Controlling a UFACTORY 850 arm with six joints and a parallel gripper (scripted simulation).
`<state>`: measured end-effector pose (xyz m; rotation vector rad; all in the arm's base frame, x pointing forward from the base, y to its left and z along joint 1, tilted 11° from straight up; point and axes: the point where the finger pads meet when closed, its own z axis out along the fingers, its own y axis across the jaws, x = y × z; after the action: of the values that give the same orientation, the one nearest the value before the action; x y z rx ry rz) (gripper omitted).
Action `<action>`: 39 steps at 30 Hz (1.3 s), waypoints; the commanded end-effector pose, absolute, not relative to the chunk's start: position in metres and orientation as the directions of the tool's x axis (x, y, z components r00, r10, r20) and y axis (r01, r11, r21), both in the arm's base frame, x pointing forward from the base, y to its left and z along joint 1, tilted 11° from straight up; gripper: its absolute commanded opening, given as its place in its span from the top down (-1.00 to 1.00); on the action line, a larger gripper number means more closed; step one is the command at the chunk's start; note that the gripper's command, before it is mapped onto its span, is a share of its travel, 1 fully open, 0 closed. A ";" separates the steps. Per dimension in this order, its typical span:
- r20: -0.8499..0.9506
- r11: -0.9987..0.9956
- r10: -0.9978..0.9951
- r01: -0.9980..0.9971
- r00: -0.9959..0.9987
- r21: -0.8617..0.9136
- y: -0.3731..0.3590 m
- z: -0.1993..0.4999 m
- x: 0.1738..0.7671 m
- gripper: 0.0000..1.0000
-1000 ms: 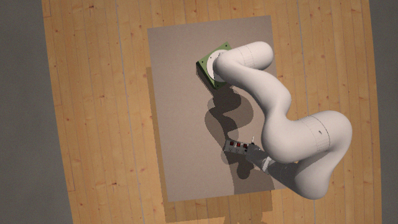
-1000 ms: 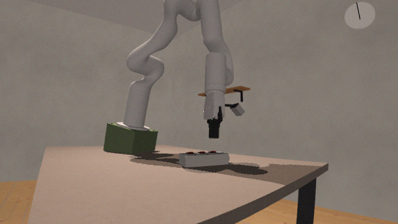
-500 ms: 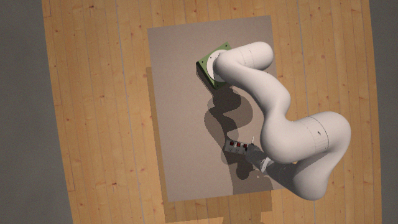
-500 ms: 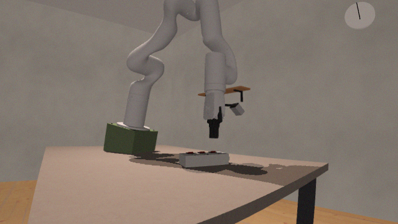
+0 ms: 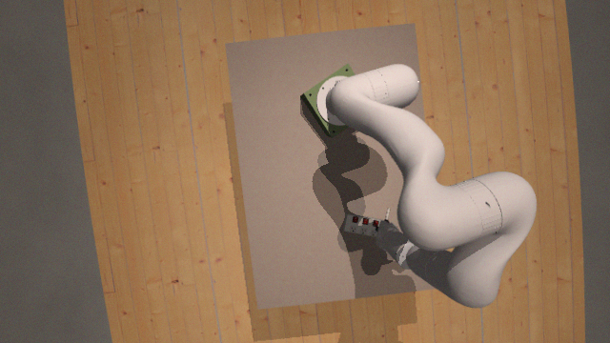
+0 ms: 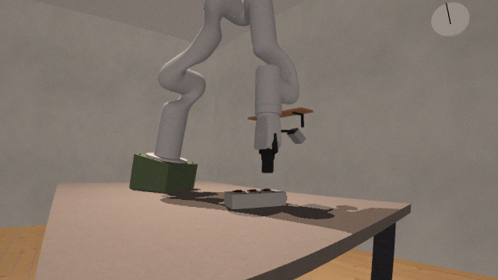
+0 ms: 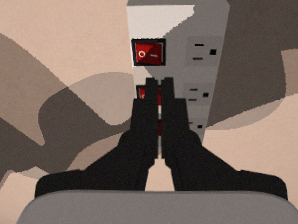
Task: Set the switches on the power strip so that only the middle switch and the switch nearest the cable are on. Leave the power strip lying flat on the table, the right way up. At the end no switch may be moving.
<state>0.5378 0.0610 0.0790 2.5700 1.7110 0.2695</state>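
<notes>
A light grey power strip (image 5: 354, 227) (image 6: 254, 200) (image 7: 208, 22) lies flat on the table, the right way up, with three red switches in a row. Its white cable (image 5: 387, 212) leaves the end nearest the arm's elbow. My gripper (image 6: 268, 169) (image 7: 159, 95) (image 5: 382, 228) is shut with nothing between its black fingers. It points straight down, a short way above the strip. In the wrist view the fingertips cover the middle switch; the switch nearest the cable (image 7: 148, 51) shows in full, and the third is hidden. I cannot tell which way the switches are tilted.
The arm's green base (image 5: 312, 97) (image 6: 161, 176) stands at the back of the table. The table's right edge (image 6: 389, 218) is close behind the strip. A small wall shelf (image 6: 301, 111) and a clock (image 6: 459, 21) are in the background.
</notes>
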 end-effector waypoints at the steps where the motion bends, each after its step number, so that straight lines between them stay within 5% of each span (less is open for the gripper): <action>1: 0.130 -0.389 0.918 0.912 0.374 0.131 0.061 0.079 0.539 1.00; 39: 0.132 -0.389 0.918 0.912 0.373 0.131 0.063 0.042 0.544 1.00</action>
<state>0.5427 0.0625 0.0445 2.5731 1.7145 0.2723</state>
